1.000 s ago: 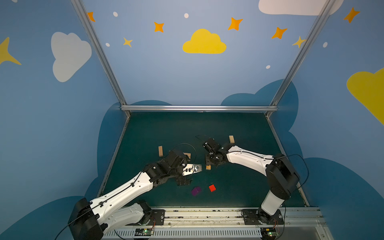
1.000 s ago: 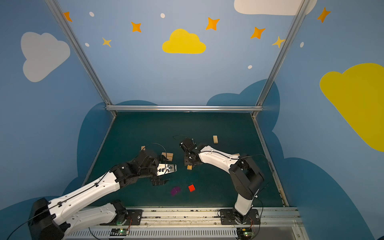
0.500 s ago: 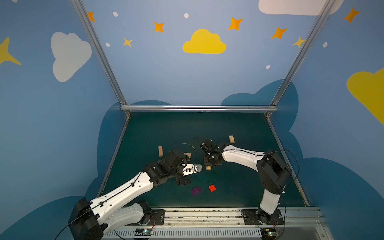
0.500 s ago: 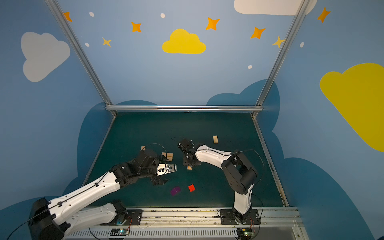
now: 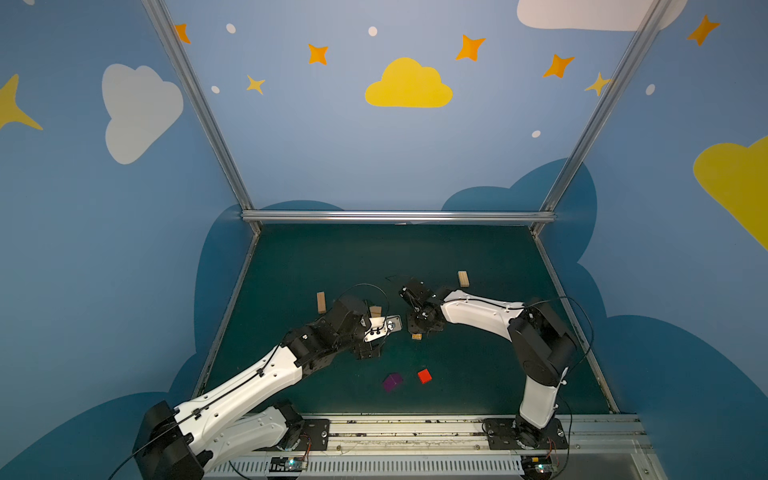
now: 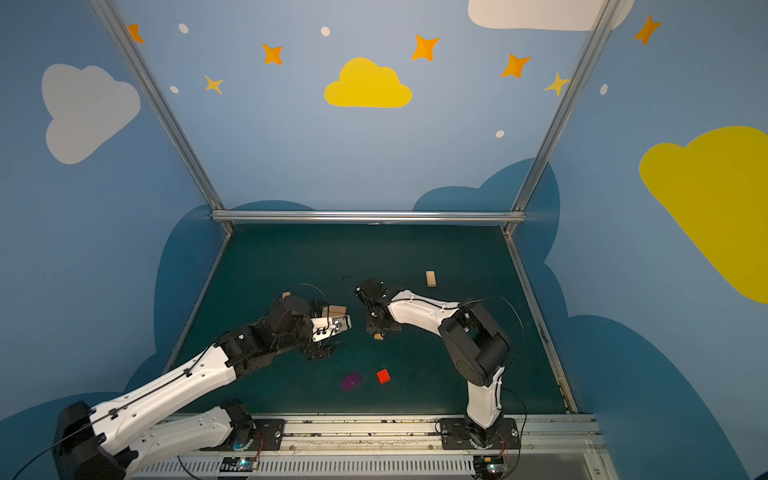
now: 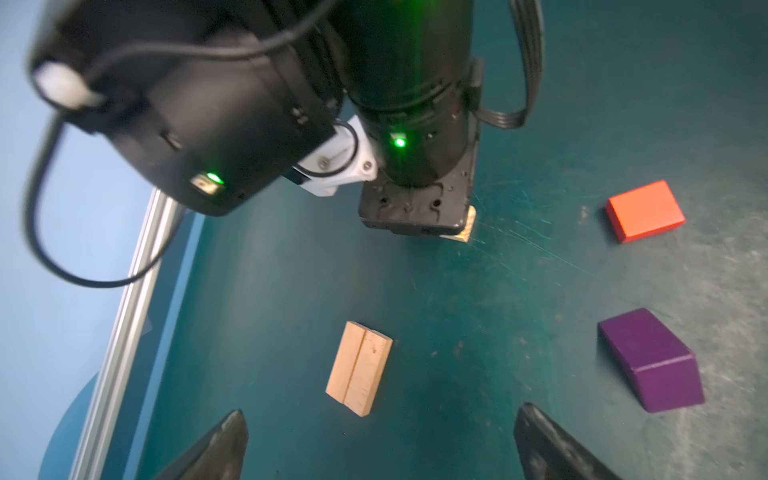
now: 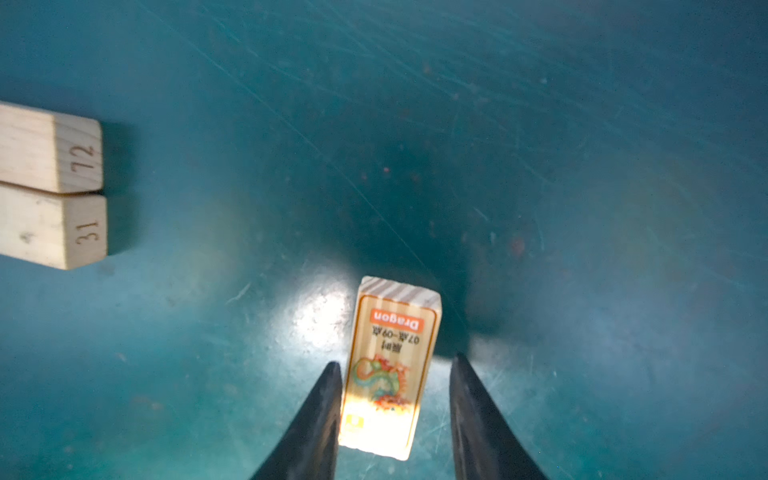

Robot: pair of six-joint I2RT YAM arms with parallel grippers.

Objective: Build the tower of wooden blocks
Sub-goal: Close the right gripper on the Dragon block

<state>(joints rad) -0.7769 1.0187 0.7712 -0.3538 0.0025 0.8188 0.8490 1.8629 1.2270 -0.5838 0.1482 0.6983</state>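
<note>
Grasping the printed plank (image 8: 395,332), lower centre of frame
Right gripper (image 8: 395,361) astride, not yet pinching; centre before closing. Left gripper (image 7: 382,409) wide open, empty.

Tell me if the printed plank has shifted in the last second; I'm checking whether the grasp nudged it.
No. The printed plank keeps its spot relative to the red cube in both top views, straddled by the right gripper.
</note>
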